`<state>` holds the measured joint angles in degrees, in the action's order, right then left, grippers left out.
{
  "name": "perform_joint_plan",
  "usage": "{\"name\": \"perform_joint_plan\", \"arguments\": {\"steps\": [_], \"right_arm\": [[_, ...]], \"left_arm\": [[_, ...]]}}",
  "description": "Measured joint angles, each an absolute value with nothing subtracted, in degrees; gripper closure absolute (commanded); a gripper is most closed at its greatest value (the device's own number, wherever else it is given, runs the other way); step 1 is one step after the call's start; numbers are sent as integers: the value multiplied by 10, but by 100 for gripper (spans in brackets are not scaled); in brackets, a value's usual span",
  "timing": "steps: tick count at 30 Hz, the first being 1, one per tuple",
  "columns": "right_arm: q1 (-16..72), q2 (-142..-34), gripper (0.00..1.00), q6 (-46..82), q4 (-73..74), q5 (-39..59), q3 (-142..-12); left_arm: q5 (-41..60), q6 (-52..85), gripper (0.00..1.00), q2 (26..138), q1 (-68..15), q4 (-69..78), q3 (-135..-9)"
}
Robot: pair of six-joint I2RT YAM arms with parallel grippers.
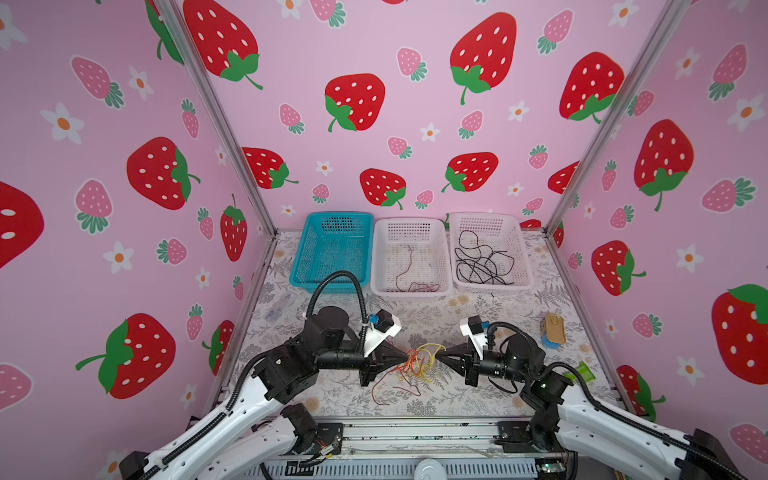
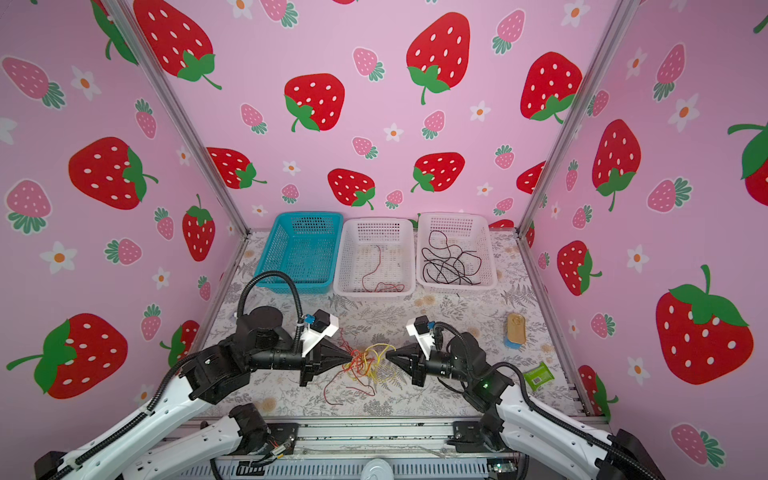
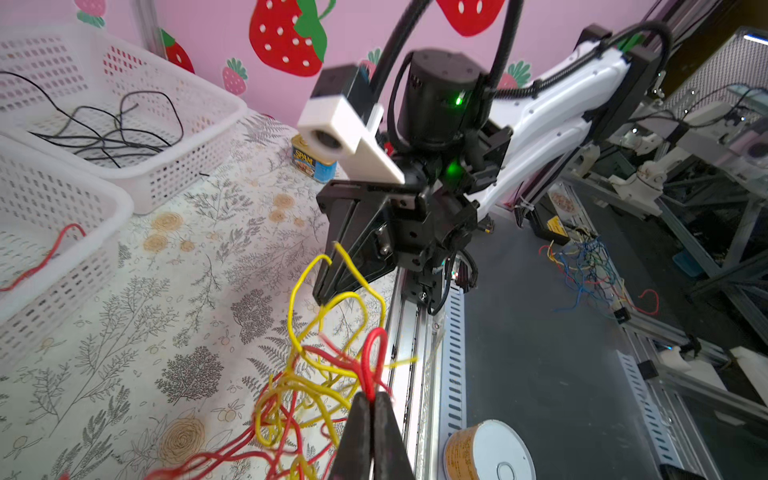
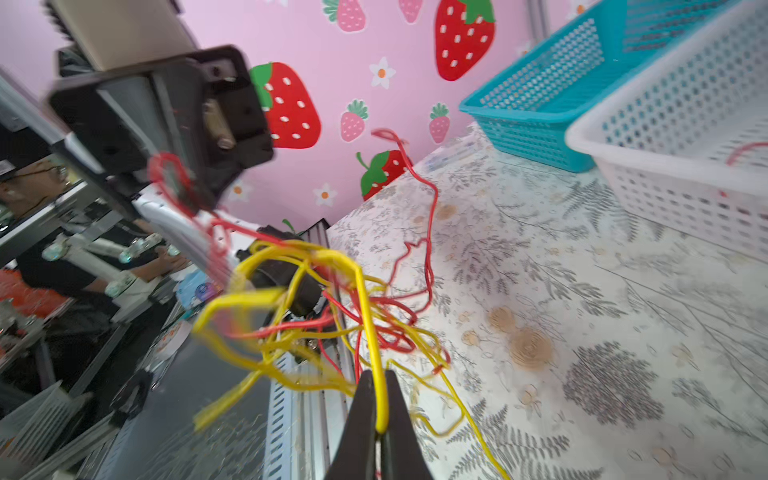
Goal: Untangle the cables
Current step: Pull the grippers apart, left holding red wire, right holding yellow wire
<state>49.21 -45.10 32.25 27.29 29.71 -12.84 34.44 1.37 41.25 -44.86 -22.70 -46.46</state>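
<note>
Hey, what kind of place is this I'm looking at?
Probably a robotics lab test cell: two robot arms fixed to an aluminium rail, printed strawberry walls boxing in the table, and other rigs with loose wiring beyond.

Both top views: we note bright, even, diffuse light; only faint shadows on counter (image 1: 332, 395); frame posts (image 1: 218, 116) bowed by wide-angle lens. Wrist views: we find nearest cables (image 4: 243, 300) smeared by blur, background beyond counter soft, counter print sharper, edges stretched; green lamp (image 3: 458, 100) flares slightly in left wrist view.
</note>
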Motion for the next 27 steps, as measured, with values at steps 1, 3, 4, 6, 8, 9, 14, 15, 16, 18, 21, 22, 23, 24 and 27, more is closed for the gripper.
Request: {"name": "perform_joint_plan", "arguments": {"steps": [1,3,4,6,8,9,14,15,16,18,21,22,23,24,27], "right_arm": [[488,-463,100,330,276,288,-122],[479,-491,100,343,281,270,-110],[472,-505,100,352,284,262,-103],[460,-528,100,366,295,250,-95],[444,-547,100,380,303,236,-90],[435,-554,100,387,308,230,-87],[394,-587,100,411,354,227,-69],[387,-597,100,415,365,227,-67],[382,-607,100,418,373,228,-65],[375,-625,100,422,384,228,-64],[361,-647,100,424,388,227,-62],[357,-654,100,424,390,227,-62],[354,-659,100,424,391,227,-61],[351,-663,100,424,391,225,-61],[349,-666,100,423,385,220,-62]], "left_arm": [[337,20,100,401,-448,-222,-466],[325,35,100,382,-448,-214,-470],[318,42,100,373,-448,-209,-473],[305,54,100,359,-448,-206,-480],[295,63,100,350,-448,-204,-493],[289,68,100,347,-448,-205,-503],[265,78,100,345,-447,-212,-540],[258,78,100,345,-447,-215,-542],[252,78,100,346,-447,-219,-542],[238,78,100,349,-447,-231,-543],[213,78,100,353,-447,-249,-543],[200,78,100,354,-447,-252,-543],[192,78,100,354,-447,-256,-543],[178,78,100,353,-447,-260,-543],[139,83,100,349,-447,-271,-543]]}}
